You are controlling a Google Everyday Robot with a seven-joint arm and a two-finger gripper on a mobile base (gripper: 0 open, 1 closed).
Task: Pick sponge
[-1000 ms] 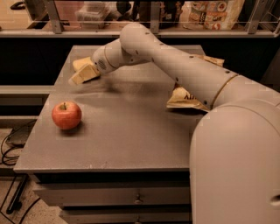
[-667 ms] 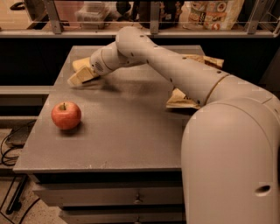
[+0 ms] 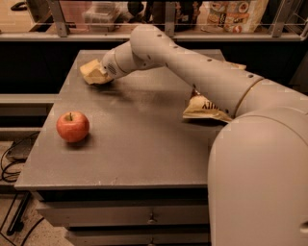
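My gripper (image 3: 94,72) is at the far left of the grey table (image 3: 144,144), low over the surface, at the end of my long white arm (image 3: 192,72). A pale yellow-cream mass shows at the gripper's end. I cannot tell the sponge apart from the gripper's own cream parts there, so the sponge is either within that mass or hidden by it. No separate sponge lies elsewhere on the table.
A red apple (image 3: 72,126) stands near the table's left front. A brown-and-cream chip bag (image 3: 204,108) lies at the right, partly under my arm. A shelf rail with packages (image 3: 236,14) runs behind the table. Drawers (image 3: 151,218) are below the front edge.
My arm has barely moved. The apple and the chip bag have not moved.
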